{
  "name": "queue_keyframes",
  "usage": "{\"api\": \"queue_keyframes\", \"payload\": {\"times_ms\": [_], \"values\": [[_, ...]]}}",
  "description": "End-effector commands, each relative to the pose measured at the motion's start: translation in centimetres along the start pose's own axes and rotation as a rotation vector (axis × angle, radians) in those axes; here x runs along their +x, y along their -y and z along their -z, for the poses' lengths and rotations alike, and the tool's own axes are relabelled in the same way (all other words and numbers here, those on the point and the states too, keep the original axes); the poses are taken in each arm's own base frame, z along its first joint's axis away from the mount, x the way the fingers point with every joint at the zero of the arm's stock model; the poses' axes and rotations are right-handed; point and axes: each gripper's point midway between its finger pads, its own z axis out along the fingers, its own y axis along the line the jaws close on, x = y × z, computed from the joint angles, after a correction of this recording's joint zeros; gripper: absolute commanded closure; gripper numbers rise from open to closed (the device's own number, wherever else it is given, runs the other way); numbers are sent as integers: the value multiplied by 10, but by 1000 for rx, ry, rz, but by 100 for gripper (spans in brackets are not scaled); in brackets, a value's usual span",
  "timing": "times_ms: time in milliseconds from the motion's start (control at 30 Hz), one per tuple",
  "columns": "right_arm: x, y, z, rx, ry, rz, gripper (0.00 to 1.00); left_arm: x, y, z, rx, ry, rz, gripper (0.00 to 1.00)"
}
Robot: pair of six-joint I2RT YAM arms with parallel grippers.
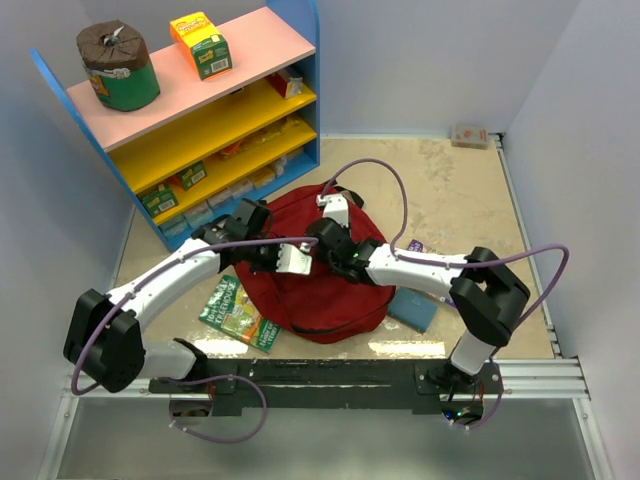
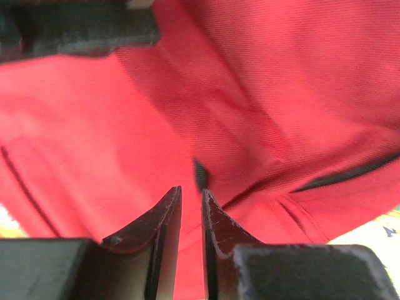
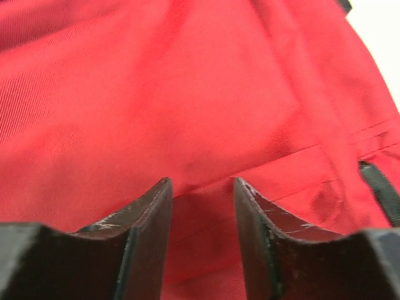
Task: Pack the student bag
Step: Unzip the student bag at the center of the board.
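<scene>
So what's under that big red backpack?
A green book pokes out at its left edge, a blue flat thing at its right. The backpack hides whatever else lies beneath.

Both arms reach inward from the bottom of the overhead frame and meet near its centre. The left arm (image 1: 165,285) sweeps up from the lower left, its wrist angled right. The right arm (image 1: 420,268) folds at the lower right and stretches left. The left gripper (image 2: 190,192) shows only a narrow slit between its jaws. The right gripper (image 3: 201,182) stands clearly parted, with nothing between its fingers.
</scene>
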Motion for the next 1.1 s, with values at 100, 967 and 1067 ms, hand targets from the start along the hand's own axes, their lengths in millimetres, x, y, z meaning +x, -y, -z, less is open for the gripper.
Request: {"api": "queue_keyframes", "payload": {"times_ms": [100,967,1067], "values": [[3,9,37,-10,66,-78,59,-21,-83,14,-325,61,214,73],[83,39,55,-173,38,-271,55,-82,-20,-68,150,262,424,0],[83,37,54,-182,43,-271,55,-77,-16,-74,160,259,422,0]]}}
